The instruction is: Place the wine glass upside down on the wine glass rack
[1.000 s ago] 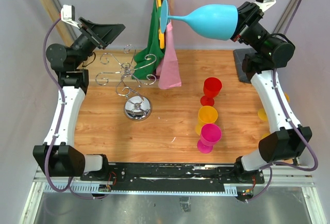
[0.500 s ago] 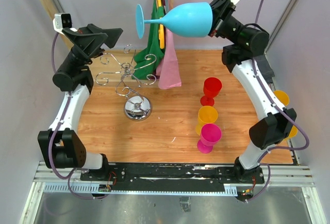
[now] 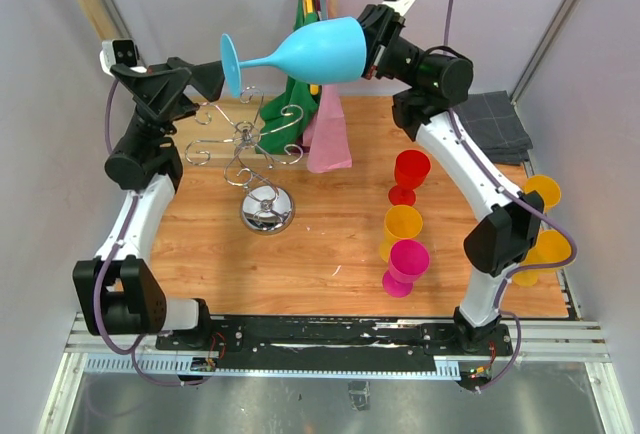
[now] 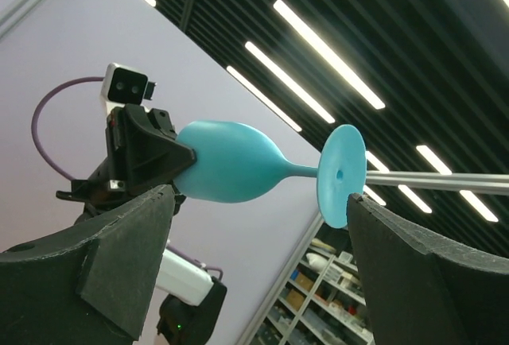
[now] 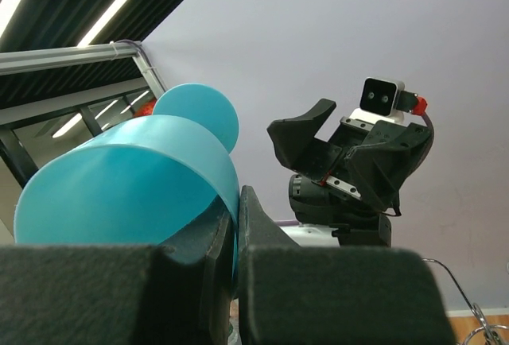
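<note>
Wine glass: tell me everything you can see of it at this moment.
The wine glass is opaque light blue, plastic by its look, with a wide bowl, a thin stem and a round flat foot. It lies sideways high in the air, with the foot pointing left in the overhead view. The right end effector is shut on the bowl's rim, the wall pinched in its grip. Nothing else touches it.
</note>
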Robot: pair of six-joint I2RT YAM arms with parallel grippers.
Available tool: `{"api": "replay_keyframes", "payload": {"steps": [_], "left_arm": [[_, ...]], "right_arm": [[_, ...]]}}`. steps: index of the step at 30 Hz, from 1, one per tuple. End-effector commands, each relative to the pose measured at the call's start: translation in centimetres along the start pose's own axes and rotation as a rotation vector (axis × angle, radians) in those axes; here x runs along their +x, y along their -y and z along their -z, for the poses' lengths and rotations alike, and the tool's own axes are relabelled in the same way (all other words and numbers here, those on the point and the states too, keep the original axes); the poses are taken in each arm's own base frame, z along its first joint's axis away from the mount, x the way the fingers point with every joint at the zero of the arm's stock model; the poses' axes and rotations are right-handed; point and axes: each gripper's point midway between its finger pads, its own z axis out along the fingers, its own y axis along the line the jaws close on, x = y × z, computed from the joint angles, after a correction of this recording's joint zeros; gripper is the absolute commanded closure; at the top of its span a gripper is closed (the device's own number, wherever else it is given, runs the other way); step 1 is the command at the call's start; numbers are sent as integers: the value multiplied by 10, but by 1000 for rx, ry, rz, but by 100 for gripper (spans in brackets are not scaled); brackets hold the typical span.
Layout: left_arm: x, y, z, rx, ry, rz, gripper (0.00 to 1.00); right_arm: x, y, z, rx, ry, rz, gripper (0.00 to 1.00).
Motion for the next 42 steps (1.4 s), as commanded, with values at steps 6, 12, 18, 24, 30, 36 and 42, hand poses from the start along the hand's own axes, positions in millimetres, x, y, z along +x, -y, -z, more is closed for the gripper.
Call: {"api": "replay_keyframes", "payload": {"steps": [6,12,18,24,30,36,42], "left_arm": [[42,79,17,227,-80,46,9],[55,99,17,266,-104,42,12],[59,101,17,273,-109,65,17],[61,102,17,275,-116,78,30],[62,103,16,282,-120,89,53],[64,106,16,290,-123,84,83],[65,112,14,304,-129,72,100]], "right_arm": [[14,-3,-22,-91,-5,20,99],[19,16,-24,-69,-8,-5,99],[23,26,-26,-56,-10,-19,99],[28,33,-29,-54,-12,-31,99],[29,37,-28,-49,-10,-33,99],[29,38,-28,-47,-10,-31,99],[29,36,-28,-50,-10,-30,99]]}}
